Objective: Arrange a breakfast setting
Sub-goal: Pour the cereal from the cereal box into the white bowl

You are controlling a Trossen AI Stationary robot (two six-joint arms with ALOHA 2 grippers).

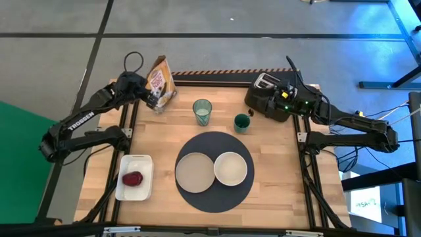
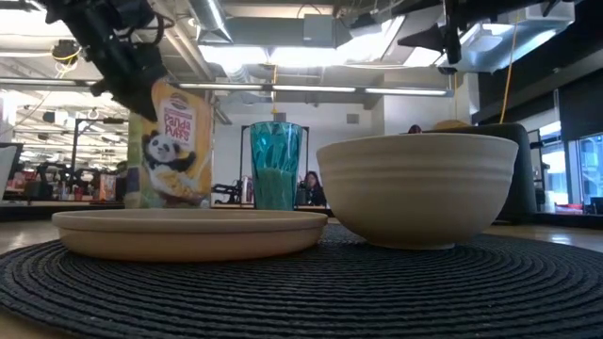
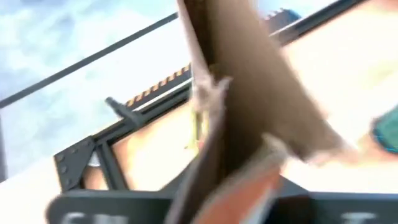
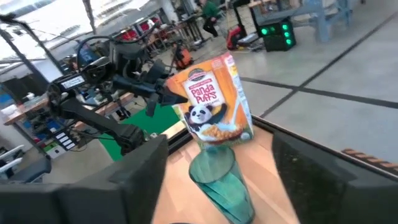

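A dark-grey round mat point(image 1: 215, 192) lies at the table's near middle, with a beige plate point(image 1: 195, 171) and a white bowl point(image 1: 230, 168) on it. A pale-green tumbler point(image 1: 202, 112) and a small dark-green cup point(image 1: 242, 122) stand beyond the mat. A dark spoon stands in the small cup. My left gripper point(image 1: 150, 93) is shut on a Panda Puffs cereal box point(image 1: 160, 80) at the far left. My right gripper point(image 1: 258, 100) is open and empty at the far right, next to a toaster point(image 1: 266, 81), and faces the tumbler point(image 4: 217, 177). My left gripper holds the cereal box by its upper corner point(image 2: 149, 87), pinched between the two fingers. It comes at the box from the table's left side and from above point(image 4: 166, 93). The box is tilted point(image 2: 171, 141). The plate hides its bottom, so I cannot tell whether it stands on the table.
A white tray point(image 1: 133, 191) with a dark-red thing point(image 1: 133, 178) on it lies at the near left. The toaster stands at the far right corner. Bare wood shows between the tray and the mat and to the right of the mat.
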